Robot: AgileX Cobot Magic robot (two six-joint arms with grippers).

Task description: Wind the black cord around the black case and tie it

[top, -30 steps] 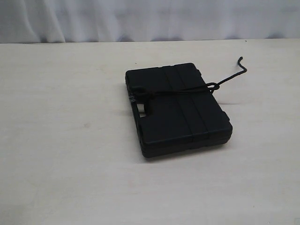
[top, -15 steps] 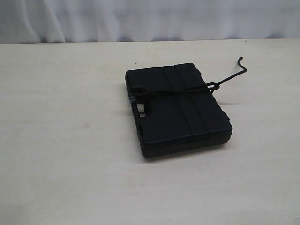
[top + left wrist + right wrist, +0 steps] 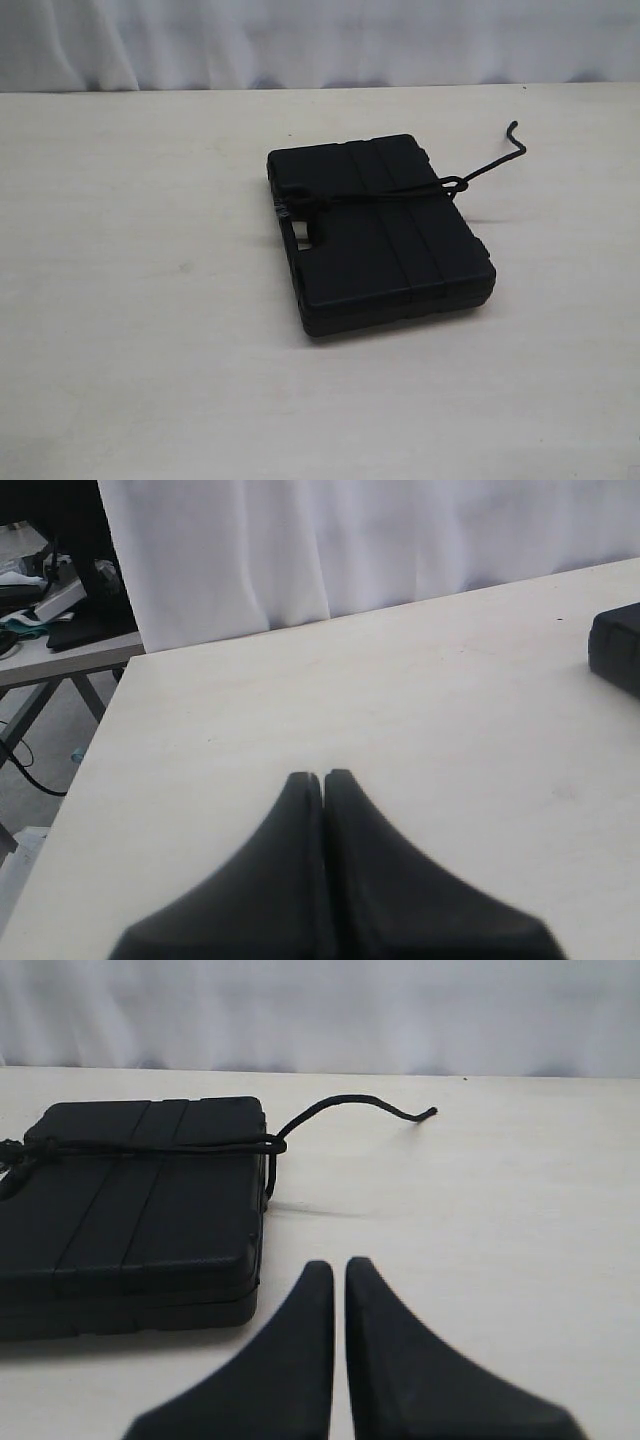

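Note:
The black case (image 3: 378, 232) lies flat on the pale table (image 3: 140, 300), its handle slot toward the left. The black cord (image 3: 400, 194) crosses its top, knotted near the handle, and its free end (image 3: 500, 158) sticks out stiffly past the case's right edge. Neither arm shows in the exterior view. In the right wrist view the case (image 3: 130, 1200) and cord (image 3: 340, 1105) lie ahead of my right gripper (image 3: 339, 1265), which is shut and empty, apart from both. My left gripper (image 3: 322, 776) is shut on nothing over bare table, with only a case corner (image 3: 618, 650) in sight.
A white curtain (image 3: 320, 40) hangs behind the table's far edge. In the left wrist view the table's side edge (image 3: 95, 750) drops off to a floor with a cluttered side bench (image 3: 50, 610) and cables.

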